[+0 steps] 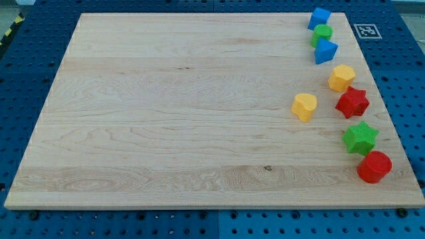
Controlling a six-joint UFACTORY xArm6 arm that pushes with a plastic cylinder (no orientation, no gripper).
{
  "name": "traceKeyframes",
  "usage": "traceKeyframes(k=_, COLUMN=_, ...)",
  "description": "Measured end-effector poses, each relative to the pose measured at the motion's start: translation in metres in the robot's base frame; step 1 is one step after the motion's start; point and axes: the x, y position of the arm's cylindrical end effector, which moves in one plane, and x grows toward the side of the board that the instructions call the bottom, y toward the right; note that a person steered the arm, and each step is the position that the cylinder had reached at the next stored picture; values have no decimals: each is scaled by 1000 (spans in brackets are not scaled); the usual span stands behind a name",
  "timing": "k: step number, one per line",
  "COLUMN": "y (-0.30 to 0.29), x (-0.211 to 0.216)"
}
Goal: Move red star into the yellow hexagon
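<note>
Red star [352,102] sits at the right side of the frame, a little above mid-height, on the wooden board [172,119]. Its upper edge touches or all but touches the yellow hexagon [342,78], so by my reading the task is nearly or already met; only a small nudge up and slightly left would seat it harder.

Near to far, along the right edge:
- Red cylinder [374,166], lowest, close to the board's bottom-right corner.
- Green star [360,138], just above it, touching or nearly so.
- Red star, apart from the green star by a small gap.
- Yellow heart-like block [305,106], alone, to the left of the red star, clear of the others.
- Yellow hexagon, just above the red star.
- Blue block [325,51], shape unclear, possibly a wedge.
- Green cylinder [323,33], touching the blue blocks on either side.
- Blue cube [319,18], at the far top-right corner.

Blocks line the right margin in a loose column, likely swept there, which leaves the rest of the board free.

My tip does not show anywhere in the frame, nor does the rod; its position relative to the blocks cannot be given. This arm has no fingers, so no finger state can be told.

Risk, as a judgement: a push from below would have to pass the green star.
</note>
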Motion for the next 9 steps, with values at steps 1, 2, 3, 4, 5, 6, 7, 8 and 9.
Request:
traceKeyframes(k=1, y=-5, x=-17)
traceKeyframes(k=2, y=-10, x=-25)
traceKeyframes(k=3, y=-29, x=-33)
traceKeyframes(k=4, y=-32, x=-33)
traceKeyframes(k=5, y=-58, x=-33)
traceKeyframes(k=6, y=-73, x=-33)
traceKeyframes(k=7, y=-78, x=-33)
traceKeyframes(k=8, y=-85, x=-33)
traceKeyframes(k=9, y=-85, x=-34)
